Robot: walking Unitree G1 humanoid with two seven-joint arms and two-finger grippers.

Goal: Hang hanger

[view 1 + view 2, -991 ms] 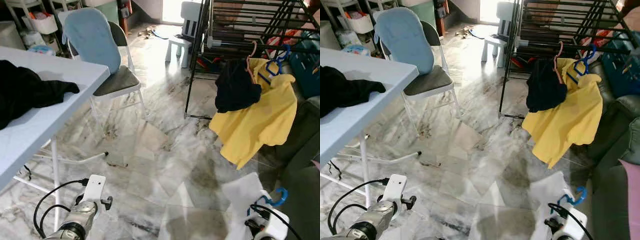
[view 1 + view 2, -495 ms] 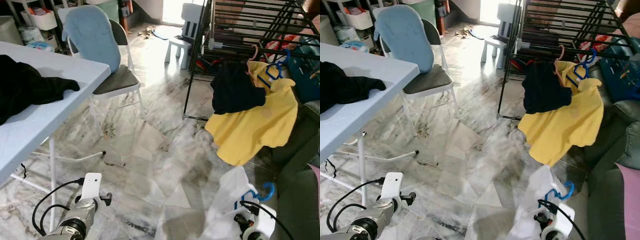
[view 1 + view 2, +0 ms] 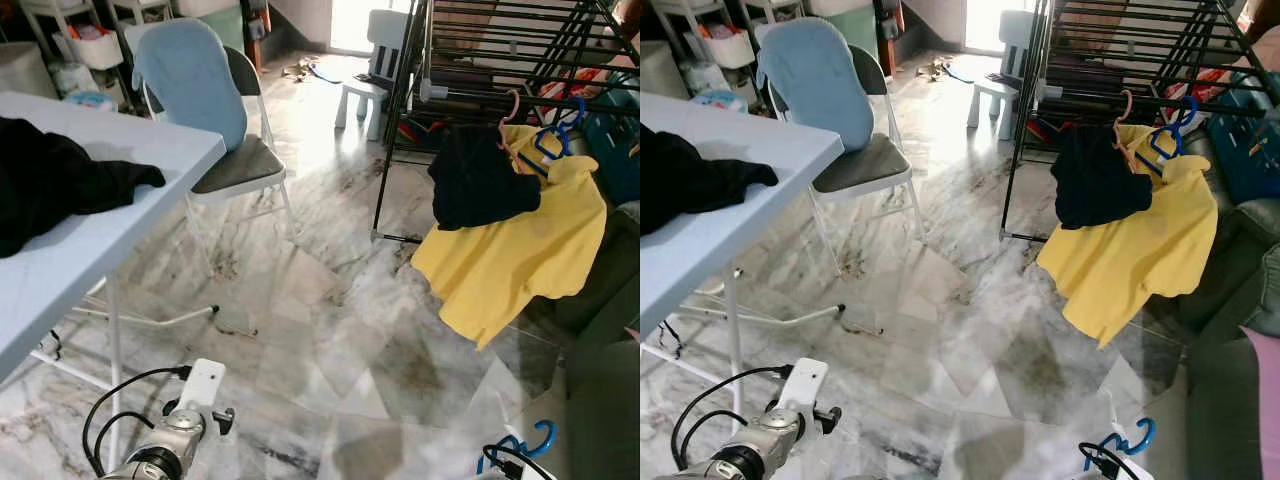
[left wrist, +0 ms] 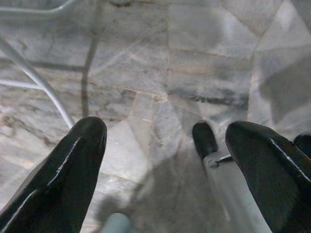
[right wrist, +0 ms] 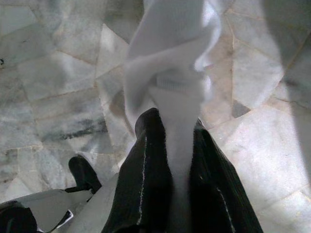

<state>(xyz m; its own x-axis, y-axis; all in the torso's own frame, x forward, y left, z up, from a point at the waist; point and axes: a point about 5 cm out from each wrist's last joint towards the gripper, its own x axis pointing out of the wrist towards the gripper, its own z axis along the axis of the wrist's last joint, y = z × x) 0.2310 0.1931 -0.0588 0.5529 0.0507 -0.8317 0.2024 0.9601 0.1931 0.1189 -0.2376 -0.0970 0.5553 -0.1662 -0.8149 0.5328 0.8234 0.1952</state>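
Gripping a white garment (image 5: 170,77), the right gripper (image 5: 177,194) has its 2 fingers clamped on the cloth, low at the robot's right; the blue hanger (image 3: 1130,440) hook shows just beside that wrist. The left gripper (image 4: 165,160) hangs idle, fingers apart, over marble floor (image 3: 330,330). Ahead and to the right, well apart, stands the black drying rack (image 3: 480,60), already carrying a yellow shirt (image 3: 520,250). Open floor lies between; the table (image 3: 90,240) sits on the left.

the blue hanger (image 3: 1132,440) is cut off at the bottom edge.
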